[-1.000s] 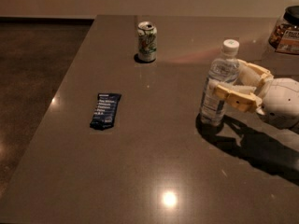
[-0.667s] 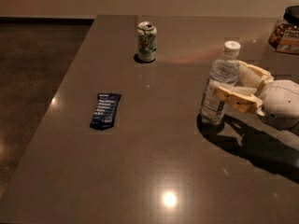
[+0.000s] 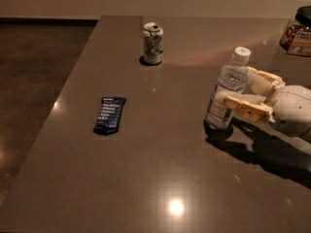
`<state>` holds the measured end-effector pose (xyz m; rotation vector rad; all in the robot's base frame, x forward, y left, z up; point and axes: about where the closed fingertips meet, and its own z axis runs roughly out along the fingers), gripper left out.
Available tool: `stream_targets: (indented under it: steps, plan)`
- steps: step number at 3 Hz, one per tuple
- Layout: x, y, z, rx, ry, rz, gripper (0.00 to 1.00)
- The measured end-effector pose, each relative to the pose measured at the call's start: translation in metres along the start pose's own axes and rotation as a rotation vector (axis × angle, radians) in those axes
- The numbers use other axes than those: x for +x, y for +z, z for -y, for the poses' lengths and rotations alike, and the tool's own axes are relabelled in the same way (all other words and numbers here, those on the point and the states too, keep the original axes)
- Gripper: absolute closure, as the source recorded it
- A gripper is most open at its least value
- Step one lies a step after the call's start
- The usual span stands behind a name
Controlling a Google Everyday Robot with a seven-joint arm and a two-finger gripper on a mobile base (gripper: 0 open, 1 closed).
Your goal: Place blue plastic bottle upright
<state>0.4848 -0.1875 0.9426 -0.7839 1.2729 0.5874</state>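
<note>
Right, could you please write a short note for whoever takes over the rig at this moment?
Gripper: right side of the table, open beside the blue plastic bottle.
Bottle: base on the table, cap up, slightly tilted.
Done: bottle set down almost upright.
Left: withdraw the gripper without tipping it.
Soda can and snack wrapper lie well apart.
</note>
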Motion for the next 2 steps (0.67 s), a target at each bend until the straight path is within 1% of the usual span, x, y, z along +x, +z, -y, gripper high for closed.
stream_targets:
  steps: [1,2]
  plan:
    - [0.0025,-0.0006,0.0008,0.015,0.003,-0.014,0.00]
    - [0.0026,-0.0006,0.0009,0.015,0.003,-0.015,0.00]
